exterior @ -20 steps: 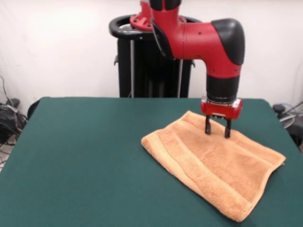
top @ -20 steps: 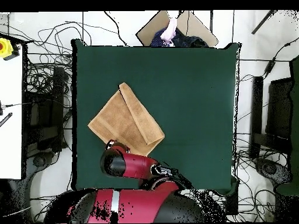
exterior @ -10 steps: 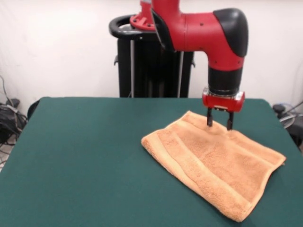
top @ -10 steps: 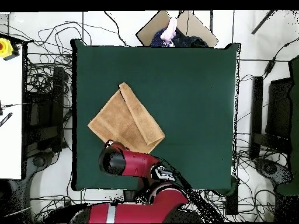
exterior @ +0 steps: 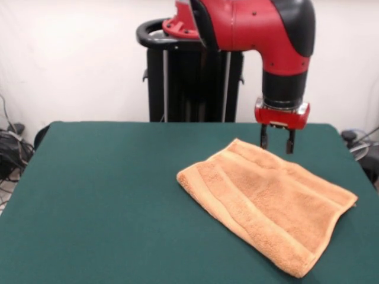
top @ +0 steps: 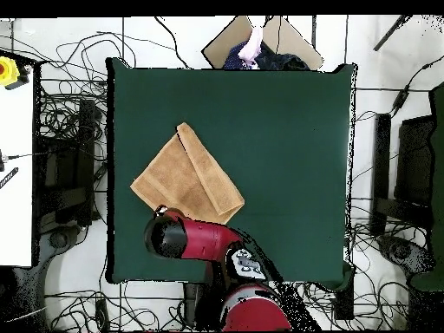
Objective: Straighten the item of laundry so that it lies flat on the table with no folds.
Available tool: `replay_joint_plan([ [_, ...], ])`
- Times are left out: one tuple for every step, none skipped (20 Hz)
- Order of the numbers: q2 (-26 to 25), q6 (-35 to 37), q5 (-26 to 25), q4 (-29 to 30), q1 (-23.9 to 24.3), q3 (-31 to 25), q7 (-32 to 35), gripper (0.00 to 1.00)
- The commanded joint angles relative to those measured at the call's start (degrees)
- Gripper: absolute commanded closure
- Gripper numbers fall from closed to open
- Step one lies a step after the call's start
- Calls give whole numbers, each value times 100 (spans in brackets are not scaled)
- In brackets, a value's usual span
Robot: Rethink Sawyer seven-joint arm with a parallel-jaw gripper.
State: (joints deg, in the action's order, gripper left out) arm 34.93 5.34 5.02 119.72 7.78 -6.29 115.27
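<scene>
The orange-tan towel [exterior: 266, 204] lies on the dark green table [exterior: 106, 201], right of centre in the front view, folded over on itself with a doubled layer along its near-left side. In the overhead view the towel [top: 184, 179] lies at the table's left part with a folded strip on its right side. My gripper [exterior: 276, 144] hangs open and empty just above the towel's far edge, its two fingers apart. In the overhead view the red arm [top: 186, 239] covers the gripper.
The black pedestal [exterior: 189, 77] stands behind the table's far edge. Cables lie on the floor round the table [top: 260, 130]. A cardboard piece and a pile of cloths show beyond the table's top edge in the overhead view.
The gripper has risen off the towel. The towel has stayed in place.
</scene>
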Motion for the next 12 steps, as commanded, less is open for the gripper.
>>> replay_joint_plan([
  [-543, -155, 33, -795, -91, 399, 646, 0],
  [-662, -266, 19, -913, -162, 538, 638, 0],
  [-754, -366, 20, -1004, -263, 705, 653, 0],
  [-845, -436, 30, -1105, -331, 841, 655, 0],
  [-937, -506, 40, -1206, -400, 976, 658, 0],
  [-1002, -573, 60, -1269, -456, 1082, 673, 0],
  [-1043, -598, 74, -1339, -496, 1171, 671, 0],
  [-1074, -595, 85, -1382, -514, 1231, 671, 0],
  [-1099, -592, 85, -1425, -487, 1237, 655, 0],
  [-1133, -605, 77, -1450, -454, 1232, 646, 0],
  [-1162, -626, 68, -1483, -430, 1229, 635, 0],
  [-1191, -613, 57, -1496, -377, 1191, 624, 0],
])
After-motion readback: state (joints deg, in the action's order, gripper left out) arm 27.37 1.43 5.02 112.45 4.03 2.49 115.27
